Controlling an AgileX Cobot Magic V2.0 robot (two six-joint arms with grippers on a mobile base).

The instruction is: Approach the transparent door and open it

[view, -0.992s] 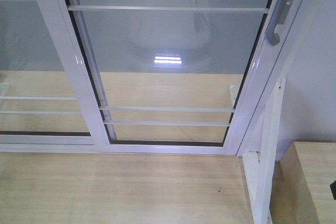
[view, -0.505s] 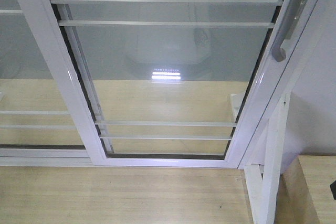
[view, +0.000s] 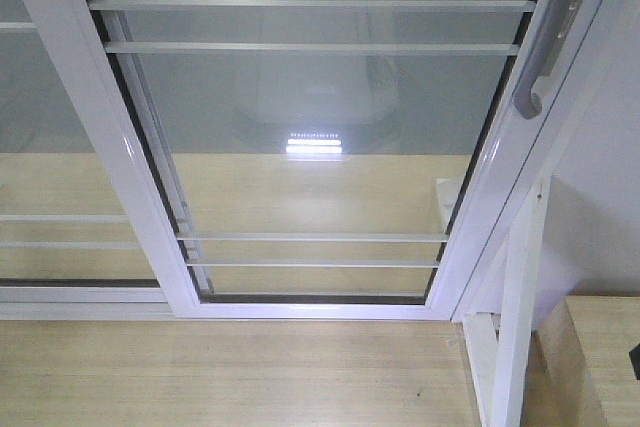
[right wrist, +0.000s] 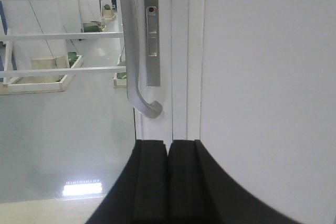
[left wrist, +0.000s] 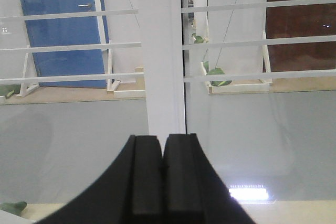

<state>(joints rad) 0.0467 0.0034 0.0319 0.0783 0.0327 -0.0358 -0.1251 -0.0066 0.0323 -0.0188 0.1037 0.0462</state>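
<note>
The transparent door (view: 320,177) fills the front view: clear glass in a white frame, crossed by thin white horizontal bars. Its curved silver-grey handle (view: 545,42) with lock plate is on the right frame edge. In the right wrist view that handle (right wrist: 135,61) and its lock plate (right wrist: 152,30) hang straight ahead, just above my right gripper (right wrist: 168,142), which is shut with nothing in it. My left gripper (left wrist: 161,137) is also shut and empty, facing the door's white left upright (left wrist: 160,51). Neither gripper touches the door.
A similar white-framed glass panel (view: 60,167) without handle lies left, behind the door. A white frame post (view: 510,337) with a brace stands at the right, beside a white wall (view: 600,197) and a wooden ledge (view: 605,357). Light wooden floor (view: 230,377) lies in front.
The door sits lower and slightly larger in the front view than a second ago, with the handle further into frame; most of the shift came early.
</note>
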